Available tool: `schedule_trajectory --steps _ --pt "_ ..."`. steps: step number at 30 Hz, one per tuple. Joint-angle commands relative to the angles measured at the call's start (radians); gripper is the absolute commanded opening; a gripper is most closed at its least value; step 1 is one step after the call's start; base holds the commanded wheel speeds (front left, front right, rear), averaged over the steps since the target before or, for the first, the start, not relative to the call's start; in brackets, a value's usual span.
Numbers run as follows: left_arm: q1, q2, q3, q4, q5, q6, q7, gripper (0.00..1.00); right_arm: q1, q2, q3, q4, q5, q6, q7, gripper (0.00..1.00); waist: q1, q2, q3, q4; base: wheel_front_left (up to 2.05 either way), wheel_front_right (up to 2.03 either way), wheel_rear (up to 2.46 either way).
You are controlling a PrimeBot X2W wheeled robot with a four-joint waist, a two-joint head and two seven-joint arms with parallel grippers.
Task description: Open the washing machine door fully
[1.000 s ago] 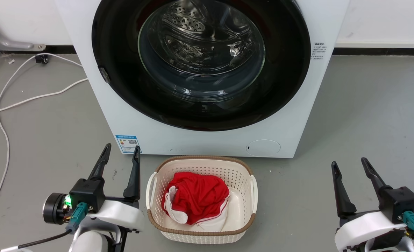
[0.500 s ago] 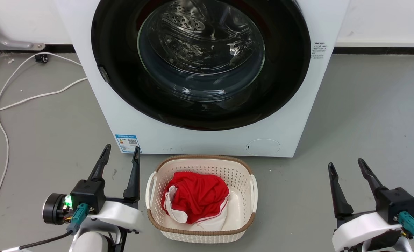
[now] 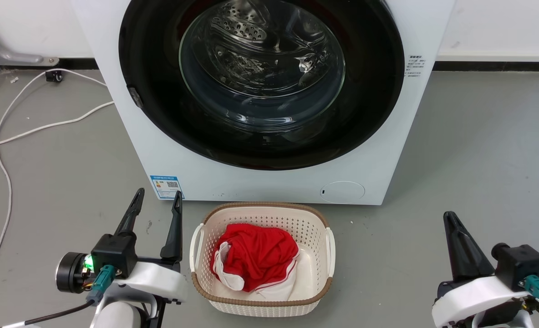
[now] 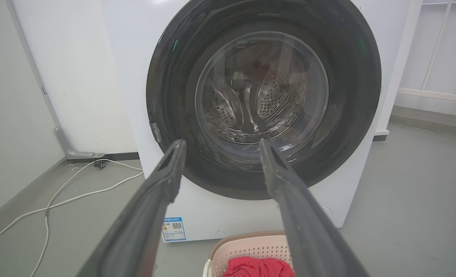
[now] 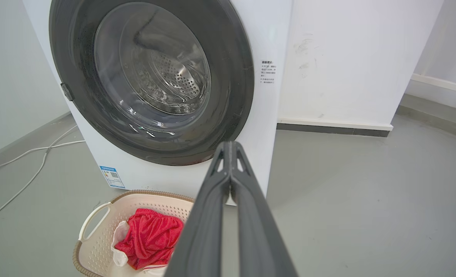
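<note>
The big white washing machine (image 3: 269, 184) stood on the grey floor (image 3: 479, 150) against a white wall. The washing machine door (image 3: 261, 77) was a round, shiny black ring with a clear glass bowl in the middle. It sat shut, flat against the front of the machine. Through the glass you could see the steel drum (image 3: 244, 29) with its little holes. In the left wrist view there was a bit of red behind the glass, but the glass was too shiny to tell if it was a cloth or just a glint. A small grey catch (image 3: 135, 96) sat on the left edge of the door. A blue label (image 3: 165, 186) was stuck low on the left of the machine, and a round white cap (image 3: 342, 192) sat low on the right.

A cream basket (image 3: 196, 278) stood on the floor just in front of the machine. A red cloth (image 3: 256, 255) with white trim lay inside it.

The left hand (image 3: 159, 192) was low on the left, just beside the basket. Its two dark fingers were spread apart and held nothing. The right hand (image 3: 449, 217) was low on the right, over the bare floor. Its fingers were pressed tight together with nothing between them. Both hands pointed toward the machine and were well apart from the door.

A white cable (image 3: 5, 136) lay on the floor to the left.
</note>
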Motion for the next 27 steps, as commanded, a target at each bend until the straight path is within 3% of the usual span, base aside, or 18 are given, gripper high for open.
schedule_trajectory --steps 1,4,17,20,27 --pt "0.001 0.0 0.002 0.0 -0.005 -0.003 -0.005 1.0 -0.013 0.003 -0.002 0.004 0.023 -0.001 -0.008 0.0 -0.0001 0.0 0.0 0.0 0.0 0.0 0.0" --pt "0.0 -0.002 0.003 -0.002 -0.005 -0.003 -0.005 1.0 -0.018 0.003 -0.013 0.018 0.199 -0.001 -0.033 0.0 -0.0001 0.0 0.001 -0.001 0.0 0.0 0.0" --pt "-0.011 -0.009 0.012 -0.014 -0.016 0.001 -0.004 1.0 -0.152 0.002 0.011 0.163 1.408 0.0 -0.121 0.0 -0.0001 0.0 0.022 -0.013 0.0 0.0 0.0" --pt "-0.02 -0.011 0.015 -0.018 -0.015 0.0 -0.004 1.0 -0.211 0.002 -0.015 0.188 1.59 0.0 -0.103 0.0 -0.0001 0.0 0.034 -0.015 0.0 0.0 0.0" --pt "-0.04 -0.014 0.019 -0.034 -0.017 -0.005 -0.004 1.0 -0.402 -0.065 -0.058 0.302 1.783 0.0 -0.035 0.0 -0.0001 0.0 0.078 -0.017 0.0 0.0 0.0"
